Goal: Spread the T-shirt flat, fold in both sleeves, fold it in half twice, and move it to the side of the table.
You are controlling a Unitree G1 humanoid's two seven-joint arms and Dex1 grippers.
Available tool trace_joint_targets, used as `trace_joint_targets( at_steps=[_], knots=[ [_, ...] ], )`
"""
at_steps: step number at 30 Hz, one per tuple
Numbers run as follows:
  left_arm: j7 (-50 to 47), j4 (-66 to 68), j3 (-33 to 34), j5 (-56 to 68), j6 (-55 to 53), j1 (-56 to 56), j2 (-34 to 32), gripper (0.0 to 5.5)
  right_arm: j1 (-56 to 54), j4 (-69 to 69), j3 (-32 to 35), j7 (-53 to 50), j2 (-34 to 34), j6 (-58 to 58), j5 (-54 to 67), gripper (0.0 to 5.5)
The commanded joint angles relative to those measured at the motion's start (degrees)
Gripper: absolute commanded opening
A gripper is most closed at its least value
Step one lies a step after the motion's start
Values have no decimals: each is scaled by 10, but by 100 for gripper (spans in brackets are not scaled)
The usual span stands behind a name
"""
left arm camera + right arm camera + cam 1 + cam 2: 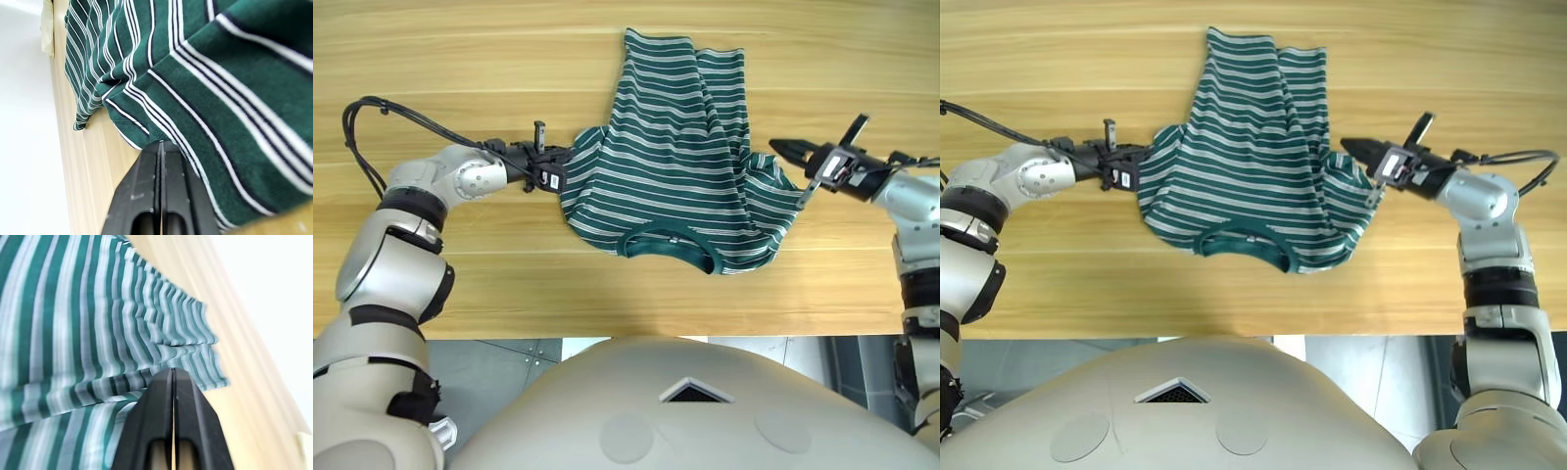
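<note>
We see the dark green, white-striped knit T-shirt (675, 166) rumpled mid-way across the light wooden table (558, 284), collar nearest, our left gripper (563, 157) and right gripper (778, 145) at its sleeves, both jaws pressed together, hem farthest.

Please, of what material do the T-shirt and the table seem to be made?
T-shirt: probably a soft knit, cotton or a blend, matte; it drapes in loose folds and creases easily. Table: wood or a wood-look laminate, smooth with a faint sheen; long, pale grain lines run along it.
</note>
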State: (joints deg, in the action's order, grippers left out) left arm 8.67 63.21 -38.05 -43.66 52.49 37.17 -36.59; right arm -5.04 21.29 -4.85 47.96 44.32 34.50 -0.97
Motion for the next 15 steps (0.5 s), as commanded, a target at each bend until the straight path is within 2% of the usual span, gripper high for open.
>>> trace_joint_targets(
  at_steps=[1, 5, 11, 15],
  knots=[
    [3, 25, -35, -40, -14, -40, -1, 0, 70, -31, -6, 26, 21, -18, 9, 3],
    [1, 22, -46, -38, -10, -44, -4, 0, 84, -8, -6, 22, 15, -29, 0, 3],
    [16, -4, -63, -43, 9, -61, -19, 0, 33, 143, -36, -64, 8, -46, -106, 3],
    [27, -37, -77, -49, 22, -89, -44, 0, 48, 149, -29, -74, 14, -37, -90, 3]
  ],
)
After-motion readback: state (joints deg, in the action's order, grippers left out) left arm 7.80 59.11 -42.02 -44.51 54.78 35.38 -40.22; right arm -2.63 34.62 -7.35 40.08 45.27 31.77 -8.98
